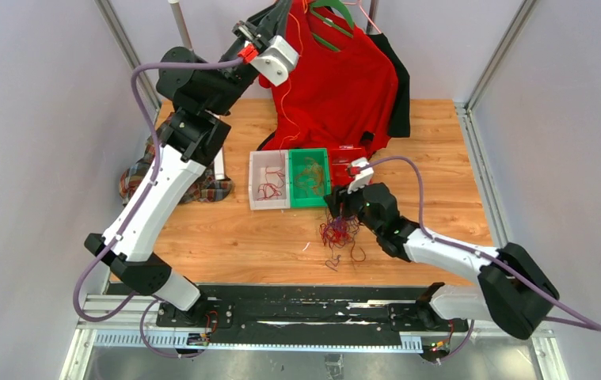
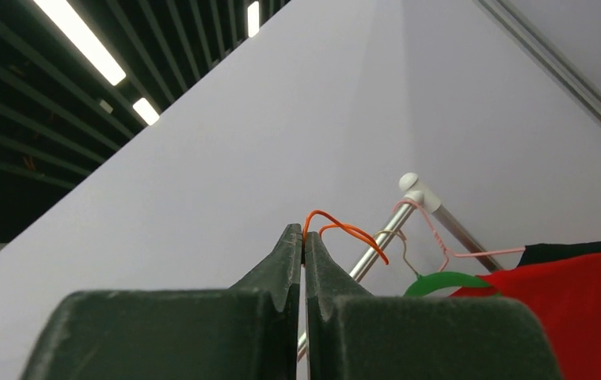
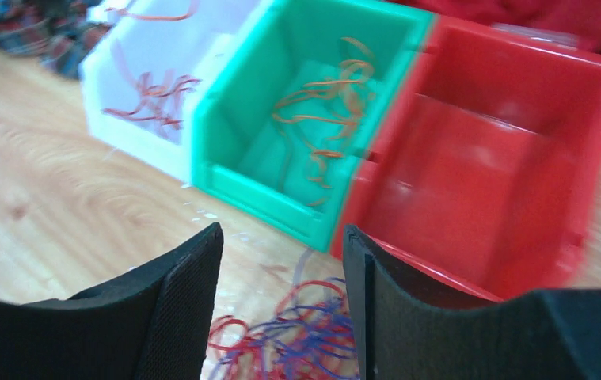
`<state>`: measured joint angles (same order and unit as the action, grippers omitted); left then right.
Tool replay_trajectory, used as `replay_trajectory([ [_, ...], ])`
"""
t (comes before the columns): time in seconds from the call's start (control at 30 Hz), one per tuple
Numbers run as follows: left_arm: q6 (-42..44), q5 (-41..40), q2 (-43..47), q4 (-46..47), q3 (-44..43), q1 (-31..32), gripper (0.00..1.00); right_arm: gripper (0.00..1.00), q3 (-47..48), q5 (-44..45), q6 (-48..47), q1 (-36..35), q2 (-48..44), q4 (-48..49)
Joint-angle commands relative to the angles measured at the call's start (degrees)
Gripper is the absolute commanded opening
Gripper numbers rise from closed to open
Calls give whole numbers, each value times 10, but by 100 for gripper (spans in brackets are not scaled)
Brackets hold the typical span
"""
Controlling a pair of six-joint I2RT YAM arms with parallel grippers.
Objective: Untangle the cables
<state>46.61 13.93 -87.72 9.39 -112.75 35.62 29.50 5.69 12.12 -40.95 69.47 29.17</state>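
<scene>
Holding one orange wire [image 2: 344, 229] aloft, pinched in our left pincer [image 2: 303, 237], we hang the right pincer [image 3: 283, 237], spread, just above the cables [image 3: 297, 336] on the table [image 1: 226, 237] before the bins [image 3: 241, 186]. Best, we judge: pin the tangle, then draw the strand out slowly so no other loops tighten.

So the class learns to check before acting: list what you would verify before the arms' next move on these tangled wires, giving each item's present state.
1. The left gripper shut on the orange wire: ok.
2. The orange wire's lower end free of the bundle: cannot tell.
3. The right gripper open above the bundle: ok.
4. The green bin holds orange wires: ok.
5. The bundle untangled: not ok.
</scene>
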Motion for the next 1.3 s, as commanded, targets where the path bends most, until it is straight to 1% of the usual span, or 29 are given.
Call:
replay_trajectory([
  [0.0, 55, 0, 42, 21, 10, 4, 1, 58, 46, -106, -50, -44, 60, 90],
  [0.1, 72, -14, 52, -3, -3, 4, 0, 58, 102, -149, -59, -63, 121, 99],
  [0.23, 90, -21, 64, -33, -21, 4, 1, 58, 175, -166, -63, -79, 206, 117],
  [0.4, 109, -20, 76, -82, -53, 4, 1, 57, 250, -204, -44, -87, 309, 175],
  [0.53, 128, -22, 83, -100, -69, 4, 1, 57, 302, -197, -43, -97, 379, 174],
  [0.6, 135, -29, 85, -102, -80, 4, 1, 55, 320, -176, -44, -100, 405, 168],
  [0.67, 147, -39, 85, -102, -91, 4, 1, 50, 331, -139, -44, -100, 425, 166],
  [0.7, 153, -45, 86, -102, -99, 4, 1, 45, 334, -125, -44, -100, 433, 170],
  [0.73, 158, -52, 86, -100, -107, 4, 1, 38, 336, -115, -44, -101, 437, 172],
  [0.8, 170, -66, 85, -94, -126, 4, 1, 16, 337, -96, -44, -100, 456, 173],
  [0.83, 175, -72, 85, -89, -136, 4, 1, 10, 336, -90, -44, -101, 461, 177],
  [0.87, 180, -76, 85, -84, -151, 4, 1, 5, 335, -86, -44, -100, 464, 180],
  [1.0, 217, -68, 80, -64, -192, 5, 1, 5, 330, -75, -43, -102, 468, 176],
  [1.13, 240, -61, 61, -34, -246, 4, 1, 10, 325, -69, -43, -105, 468, 169],
  [1.2, 243, -58, 57, 0, -253, 4, 1, 12, 321, -67, -44, -106, 468, 167],
  [1.27, 251, -51, 54, 39, -250, 4, 1, 16, 321, -67, -44, -107, 468, 162],
])
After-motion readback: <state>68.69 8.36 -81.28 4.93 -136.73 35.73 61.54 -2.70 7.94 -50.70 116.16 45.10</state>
